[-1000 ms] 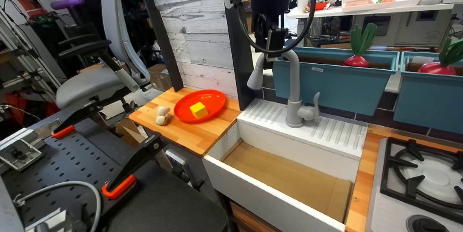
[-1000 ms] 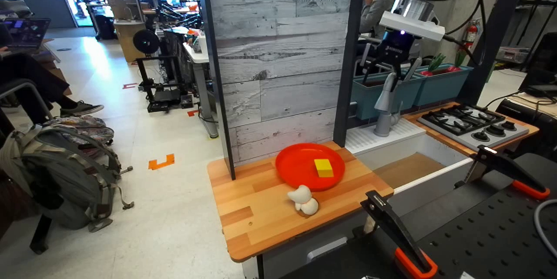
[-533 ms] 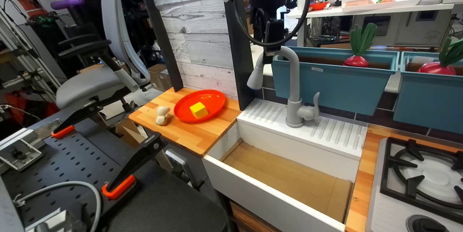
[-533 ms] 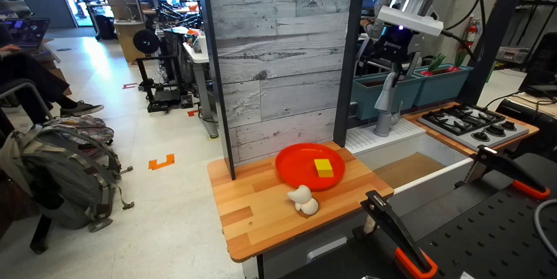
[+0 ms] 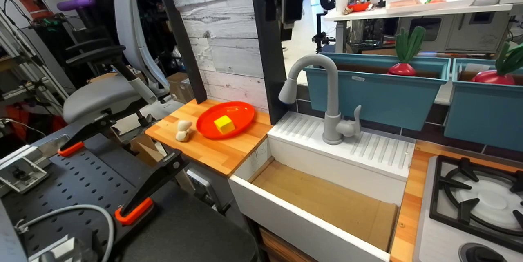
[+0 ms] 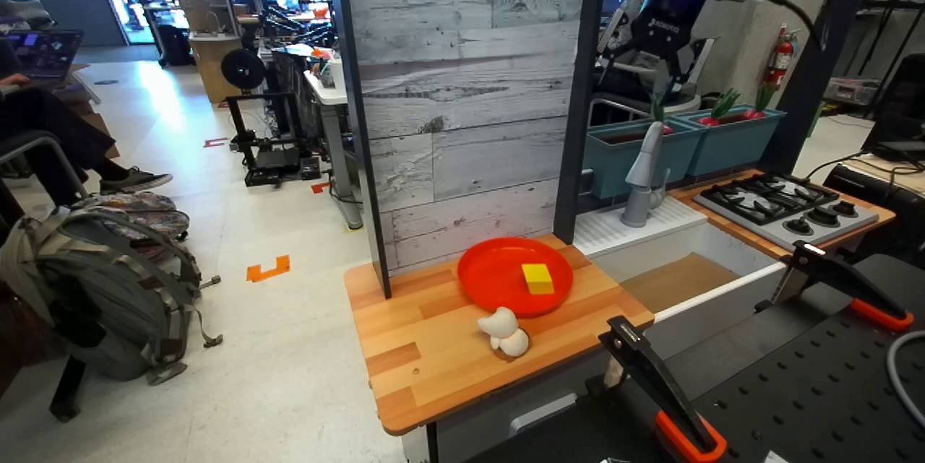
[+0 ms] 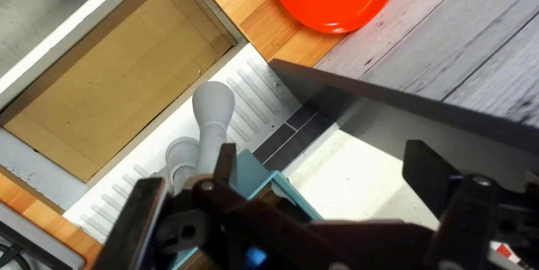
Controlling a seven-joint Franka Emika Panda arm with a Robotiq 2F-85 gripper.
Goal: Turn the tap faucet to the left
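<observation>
The tap faucet, a grey gooseneck spout, shows in both exterior views [image 5: 333, 86] [image 6: 642, 159], upright behind the sink. In an exterior view its nozzle points left toward the board end of the sink. In the wrist view the spout [image 7: 214, 105] lies left of the jaws, its lower part hidden behind a finger. My gripper [image 5: 286, 31] is above the spout and apart from it, also seen so in an exterior view [image 6: 643, 76]. In the wrist view the fingers [image 7: 320, 152] are wide apart with nothing between them.
The white sink [image 5: 310, 213] is below the spout. Teal planters [image 5: 376, 98] stand behind it. A dark post [image 5: 269, 57] and wooden panel [image 5: 224, 29] rise beside it. A red plate [image 5: 245, 115] with a yellow block [image 5: 224, 124] and a stove [image 5: 482, 196] flank the sink.
My gripper has risen off the spout's arch and moved toward the dark post. The whole arch now shows. The spout's direction looks about the same.
</observation>
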